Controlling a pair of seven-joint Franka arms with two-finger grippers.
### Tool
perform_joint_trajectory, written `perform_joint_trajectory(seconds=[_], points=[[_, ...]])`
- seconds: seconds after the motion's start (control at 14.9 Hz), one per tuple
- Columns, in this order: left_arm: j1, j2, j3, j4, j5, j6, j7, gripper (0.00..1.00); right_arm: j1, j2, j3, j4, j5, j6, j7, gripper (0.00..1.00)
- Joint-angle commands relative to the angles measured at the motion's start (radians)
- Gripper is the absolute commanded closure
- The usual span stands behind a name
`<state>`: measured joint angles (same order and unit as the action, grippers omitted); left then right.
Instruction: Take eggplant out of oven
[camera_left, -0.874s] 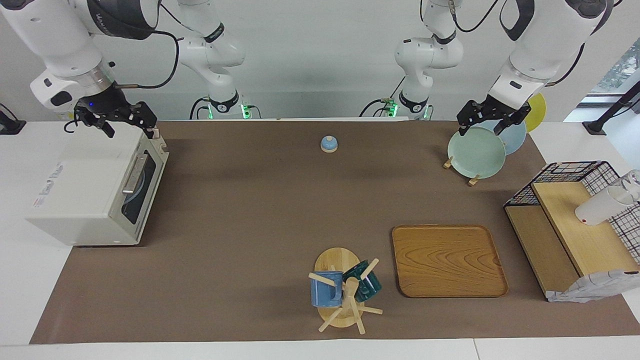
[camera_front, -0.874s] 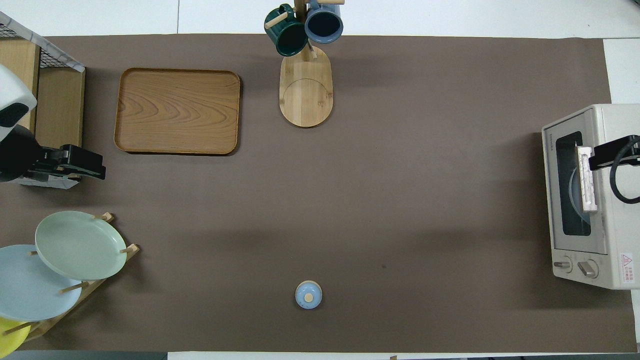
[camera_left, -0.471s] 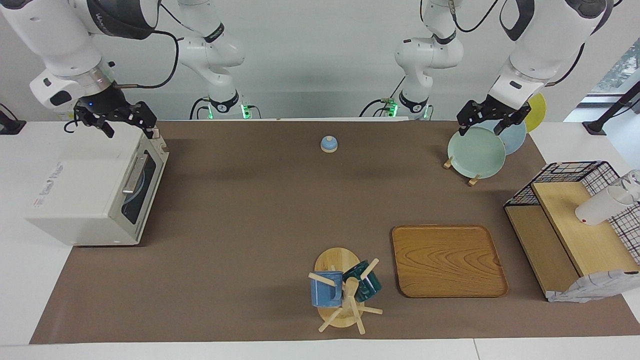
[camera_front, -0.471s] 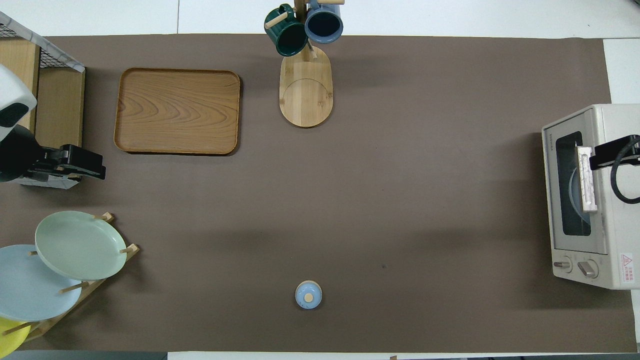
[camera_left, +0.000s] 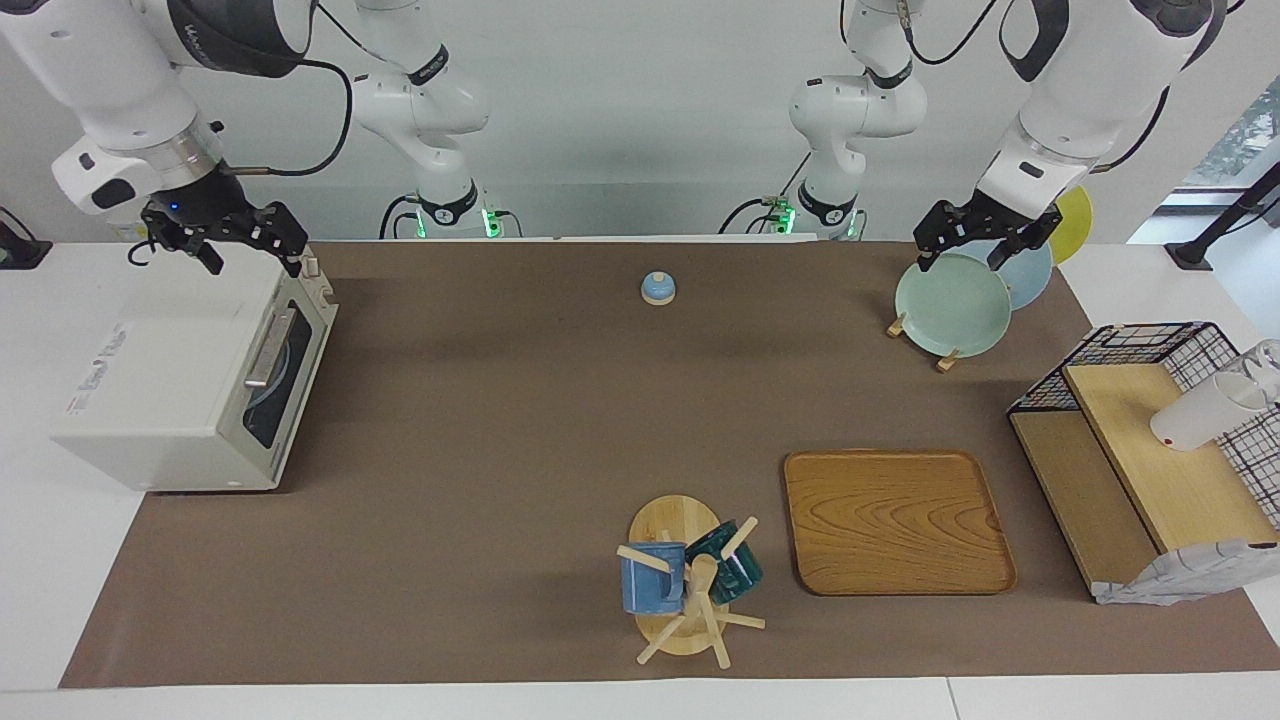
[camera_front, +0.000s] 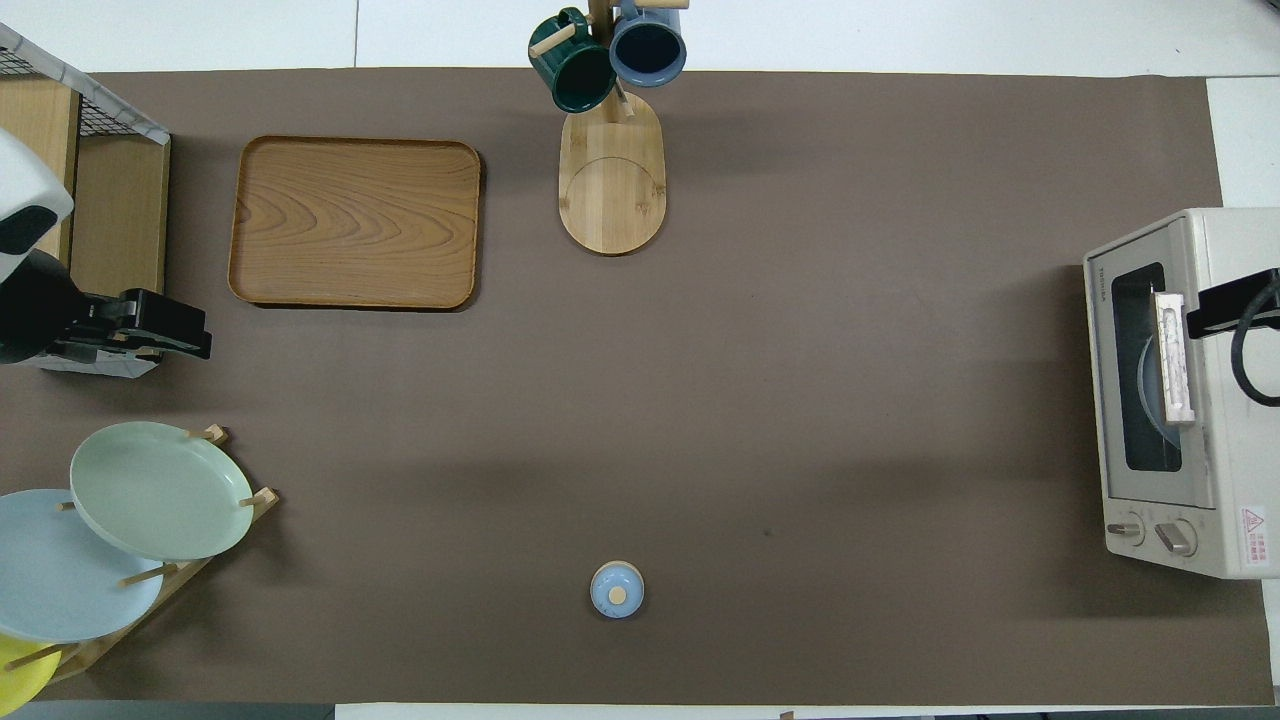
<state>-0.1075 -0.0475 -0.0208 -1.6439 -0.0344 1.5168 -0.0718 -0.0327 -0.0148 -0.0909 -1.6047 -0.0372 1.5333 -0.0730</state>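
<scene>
Since the earlier frames the right gripper (camera_left: 250, 243) had drifted slightly sideways over the oven (camera_left: 190, 375), fingers spread. White and boxy, the oven sat closed at the right arm's end; no eggplant showed. Left gripper (camera_left: 975, 240) waited spread beside the plates (camera_left: 952, 305).

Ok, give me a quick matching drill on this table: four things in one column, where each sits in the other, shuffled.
Things:
1. oven
2. wooden tray
3. right gripper
4. left gripper

Places:
A. beside the plate rack
B. right arm's end of the table, door shut
C. over the oven's top edge
D. beside the mug tree

Pairs: 1-B, 2-D, 3-C, 4-A
</scene>
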Motion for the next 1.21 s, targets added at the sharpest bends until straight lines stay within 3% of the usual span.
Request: perform_joint_trajectory(seconds=[0.0, 0.07, 0.27, 0.47, 1.14], points=[[0.009, -0.017, -0.005, -0.010, 0.019, -0.010, 0.001, 0.00, -0.006, -0.025, -0.004, -0.059, 0.017, 0.063, 0.012, 0.87], [0.009, -0.017, -0.005, -0.010, 0.019, -0.010, 0.001, 0.00, -0.009, -0.045, -0.006, -0.095, 0.013, 0.102, 0.006, 1.00], [0.009, -0.017, -0.005, -0.010, 0.019, -0.010, 0.001, 0.00, -0.033, -0.091, -0.007, -0.220, 0.011, 0.209, -0.044, 1.00], [0.009, -0.017, -0.005, -0.010, 0.019, -0.010, 0.001, 0.00, -0.035, -0.099, -0.009, -0.262, -0.012, 0.252, -0.013, 1.00], [0.009, -0.017, -0.005, -0.010, 0.019, -0.010, 0.001, 0.00, -0.047, -0.005, -0.007, -0.325, -0.096, 0.324, 0.075, 1.00]])
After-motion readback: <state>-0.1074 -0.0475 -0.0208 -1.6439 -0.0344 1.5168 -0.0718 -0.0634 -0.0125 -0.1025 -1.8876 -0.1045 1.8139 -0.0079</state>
